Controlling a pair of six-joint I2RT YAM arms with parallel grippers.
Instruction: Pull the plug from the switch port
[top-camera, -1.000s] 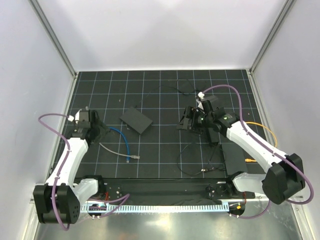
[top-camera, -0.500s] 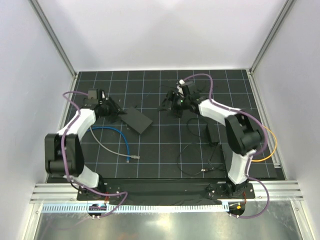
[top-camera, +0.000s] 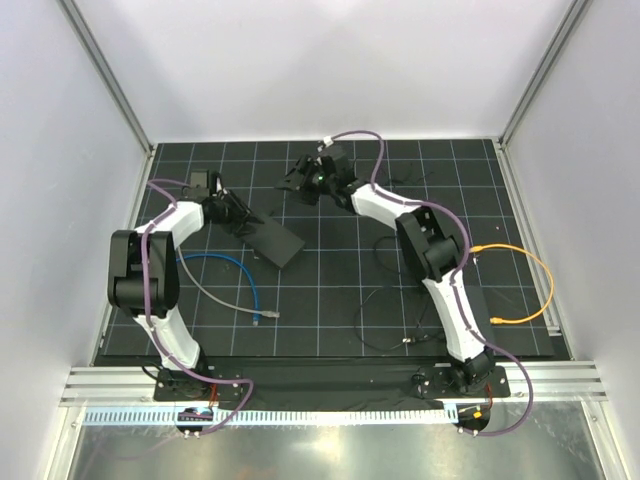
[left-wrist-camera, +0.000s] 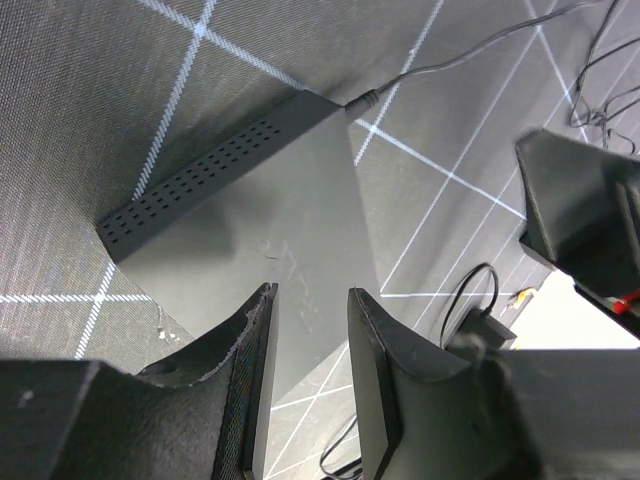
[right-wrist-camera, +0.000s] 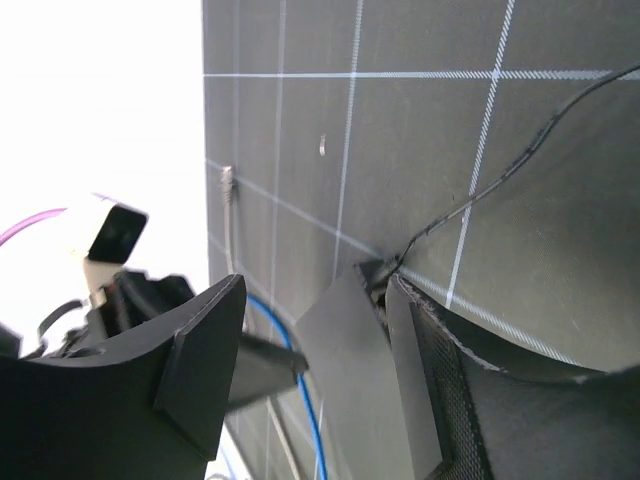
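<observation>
The switch (top-camera: 273, 241) is a flat black box lying on the gridded mat, also seen in the left wrist view (left-wrist-camera: 250, 210) and the right wrist view (right-wrist-camera: 335, 370). A small plug (left-wrist-camera: 361, 99) on a thin cable sits in its far corner (right-wrist-camera: 378, 274). My left gripper (top-camera: 238, 215) hovers over the switch's left end; its jaws (left-wrist-camera: 310, 293) stand apart with only the switch's top beneath them. My right gripper (top-camera: 298, 183) hangs beyond the far side of the switch. It is open (right-wrist-camera: 318, 285), with the plug close to its right finger (right-wrist-camera: 420, 380).
A blue cable (top-camera: 236, 264) and a grey cable (top-camera: 215, 297) lie loose left of and in front of the switch, their plugs near the mat's front, left of centre. An orange cable (top-camera: 520, 290) loops at the right. Thin black wires (top-camera: 388, 322) trail near the front. Enclosure walls ring the mat.
Both arms have swung to the far side of the mat. The left gripper came to the switch's left end, the right gripper moved left behind it. Both pairs of jaws have narrowed.
</observation>
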